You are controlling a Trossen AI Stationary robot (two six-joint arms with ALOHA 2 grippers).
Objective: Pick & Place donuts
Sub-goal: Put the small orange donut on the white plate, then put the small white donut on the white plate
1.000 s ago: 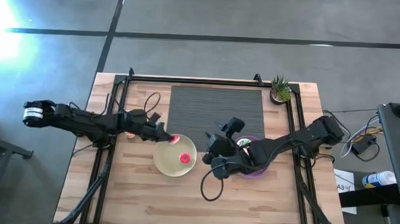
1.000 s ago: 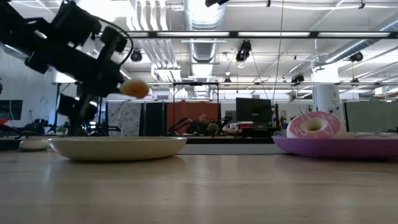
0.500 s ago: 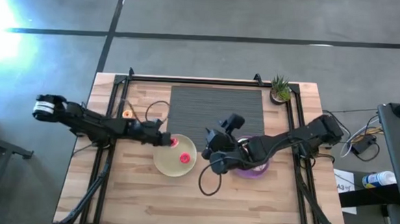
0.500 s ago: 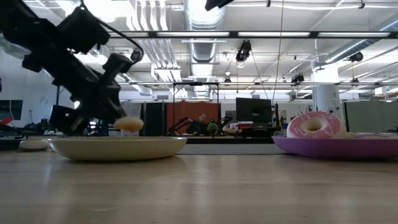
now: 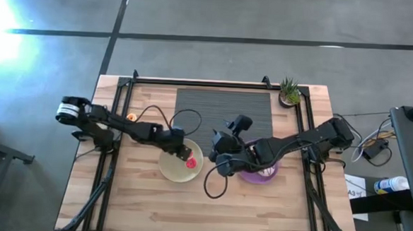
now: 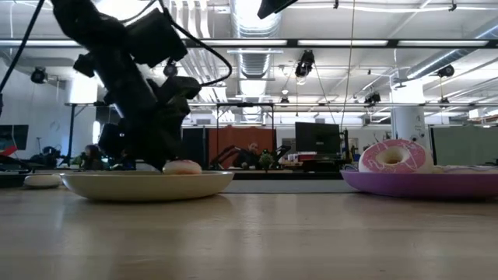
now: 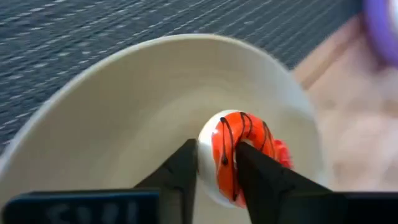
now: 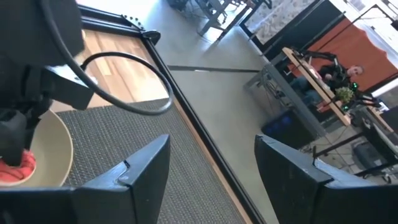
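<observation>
Wooden table (image 5: pixel 138 204) carries the cream plate (image 5: pixel 167 168) nearest. An orange-iced donut (image 7: pixel 239 146) is being set down on it, pinched edge-on by the left gripper (image 7: pixel 214 171); full release and a straight lift are called for next. Right gripper (image 5: pixel 222 157), spread wide and empty, is parked near the purple plate (image 5: pixel 263 178) with its pink donut (image 6: pixel 393 158).

Bare wood lies in front of the cream plate (image 5: pixel 170 169) and purple plate (image 5: pixel 258 178); both arms cross above them.
</observation>
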